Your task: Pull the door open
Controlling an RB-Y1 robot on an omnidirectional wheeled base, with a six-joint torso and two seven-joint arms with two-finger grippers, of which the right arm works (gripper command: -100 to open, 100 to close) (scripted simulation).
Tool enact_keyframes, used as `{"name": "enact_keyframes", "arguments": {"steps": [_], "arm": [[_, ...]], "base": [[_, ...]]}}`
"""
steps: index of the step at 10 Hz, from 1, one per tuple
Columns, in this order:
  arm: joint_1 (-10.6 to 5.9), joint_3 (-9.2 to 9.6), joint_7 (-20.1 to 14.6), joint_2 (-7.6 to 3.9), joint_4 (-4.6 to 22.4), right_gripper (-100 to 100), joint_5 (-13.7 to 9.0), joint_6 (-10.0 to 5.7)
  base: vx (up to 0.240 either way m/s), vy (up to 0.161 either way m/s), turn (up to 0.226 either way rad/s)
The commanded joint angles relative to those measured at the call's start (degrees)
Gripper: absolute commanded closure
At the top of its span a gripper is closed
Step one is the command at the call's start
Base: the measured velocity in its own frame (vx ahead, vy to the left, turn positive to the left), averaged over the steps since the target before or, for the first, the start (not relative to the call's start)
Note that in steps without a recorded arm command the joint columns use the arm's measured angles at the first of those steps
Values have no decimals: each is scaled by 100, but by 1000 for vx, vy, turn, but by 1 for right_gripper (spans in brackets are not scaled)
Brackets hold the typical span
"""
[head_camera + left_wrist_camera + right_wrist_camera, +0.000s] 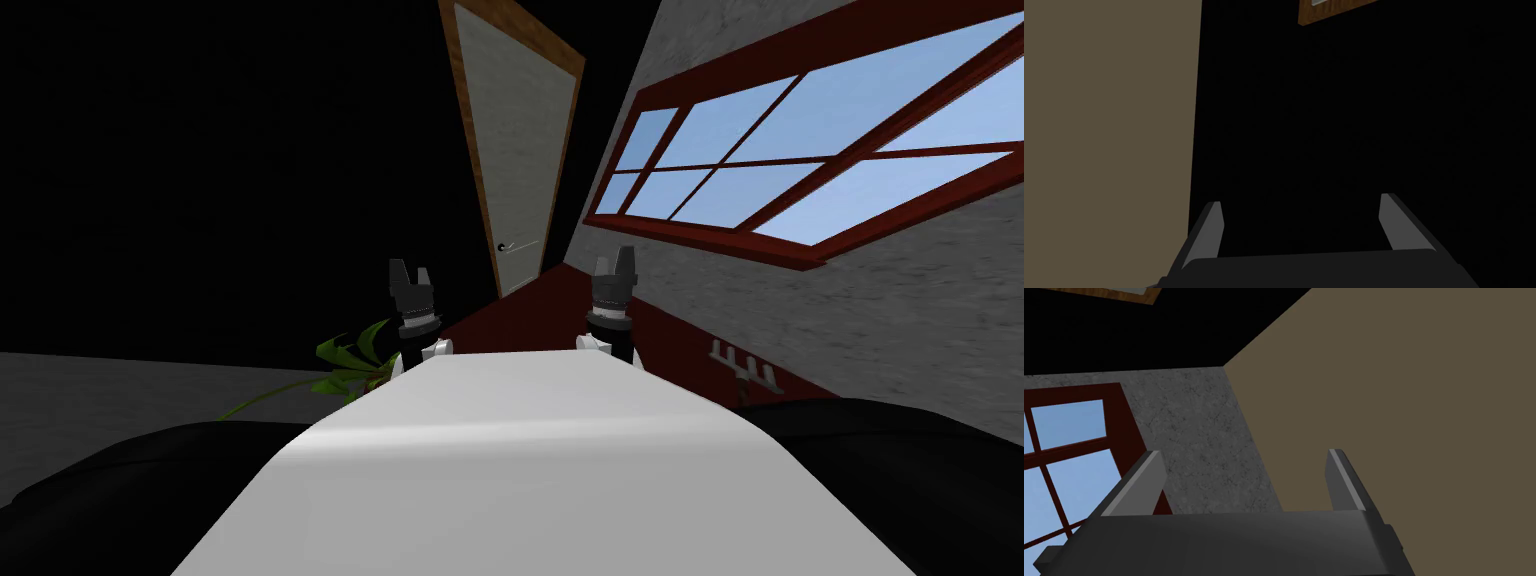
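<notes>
A pale door [515, 150] in a brown wooden frame stands some way ahead, slanted with the head view. Its small dark handle [503, 247] sits low on the door's left side. My left gripper [410, 272] is raised in front of my chest, well short of the door and left of the handle; in its wrist view the left gripper [1300, 210] is open and holds nothing. My right gripper [615, 262] is held up on the other side, right of the door, and the right gripper [1244, 469] is open too, with nothing between its fingers.
A grey wall with a large red-framed window [800, 150] runs along the right. A dark red floor [560, 300] leads to the door. A green plant [345, 360] stands low by my left arm. A wall rack with pegs [742, 365] is at the lower right. A black area lies left of the door.
</notes>
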Motion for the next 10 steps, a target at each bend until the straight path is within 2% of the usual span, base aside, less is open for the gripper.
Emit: {"name": "enact_keyframes", "arguments": {"steps": [1,10], "arm": [[-76,13,-33,-43,166,-100,-10,-16],[-658,116,-285,-323,1432,-100,-84,-141]], "base": [[40,-1,65],[96,-6,69]]}}
